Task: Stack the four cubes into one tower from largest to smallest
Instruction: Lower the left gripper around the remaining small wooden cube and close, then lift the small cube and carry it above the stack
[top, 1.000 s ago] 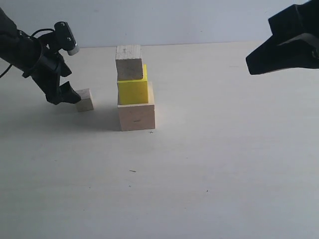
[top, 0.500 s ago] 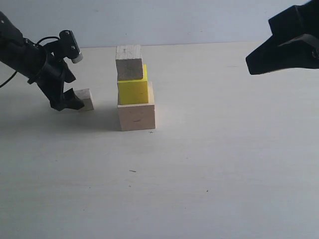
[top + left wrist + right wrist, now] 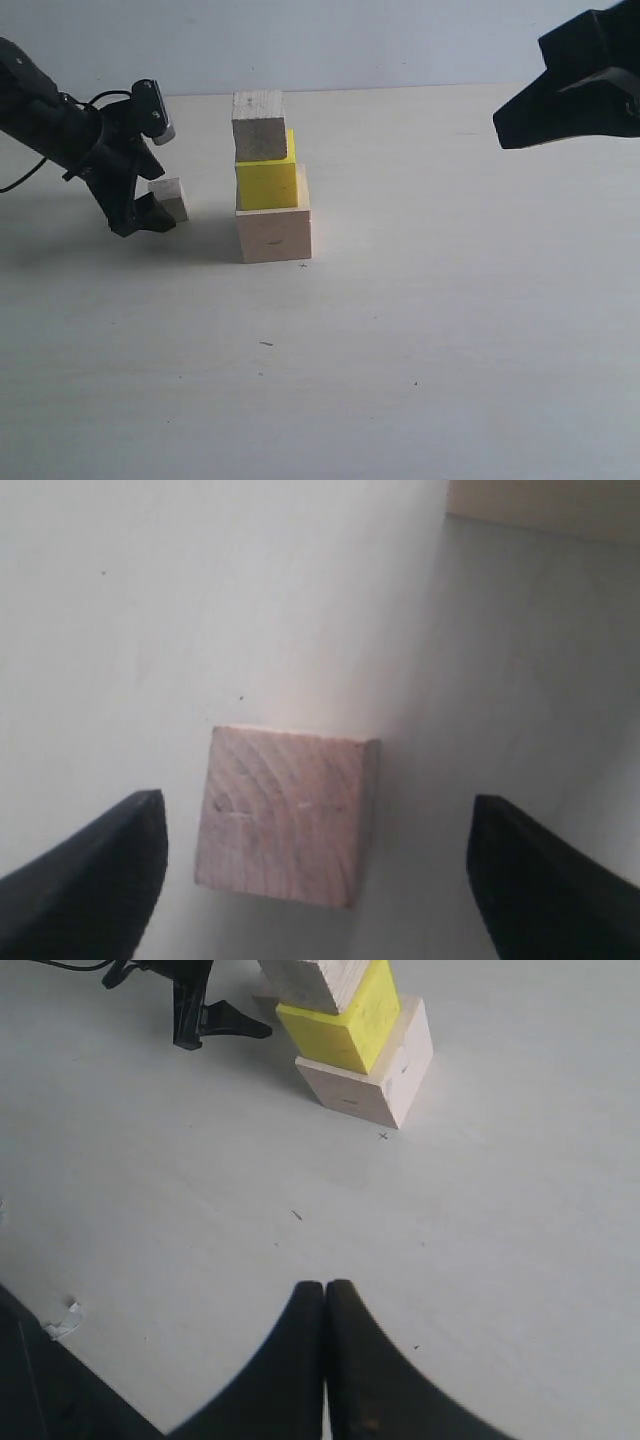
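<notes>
Jaws of left gripper point(image 3: 152, 210) now spread astride small cube point(image 3: 171, 198), closer in | right gripper point(image 3: 325, 1296) closed, unmoved | tower point(image 3: 270, 190) unchanged

Bright, diffuse light washes the desk point(image 3: 450, 350) pale; soft shadows spread left of the stack point(image 3: 266, 185) in the exterior view; left wrist view slightly soft; left end effector point(image 3: 315, 820) and right end effector point(image 3: 325, 1295) show as featureless black.

Grainy matt wood small cube point(image 3: 285, 815), smooth yellow cube point(image 3: 266, 185), matt pale table point(image 3: 450, 330).
</notes>
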You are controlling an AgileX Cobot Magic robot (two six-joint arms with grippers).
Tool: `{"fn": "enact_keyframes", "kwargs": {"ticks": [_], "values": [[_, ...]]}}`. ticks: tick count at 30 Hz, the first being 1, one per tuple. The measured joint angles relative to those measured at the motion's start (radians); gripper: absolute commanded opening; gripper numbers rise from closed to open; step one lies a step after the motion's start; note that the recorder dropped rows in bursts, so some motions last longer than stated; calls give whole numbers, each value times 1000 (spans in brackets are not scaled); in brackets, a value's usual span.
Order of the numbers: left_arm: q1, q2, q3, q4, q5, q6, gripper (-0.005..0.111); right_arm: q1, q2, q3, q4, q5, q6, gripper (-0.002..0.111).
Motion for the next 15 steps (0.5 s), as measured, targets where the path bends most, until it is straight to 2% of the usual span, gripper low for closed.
{"fn": "enact_keyframes", "kwargs": {"ticks": [6,15], "values": [[0,2,0,-6,-2,43,43,0,0,0,0,0,0,0],[0,2,0,-8,-5,45,41,0,0,0,0,-2,0,0]]}}
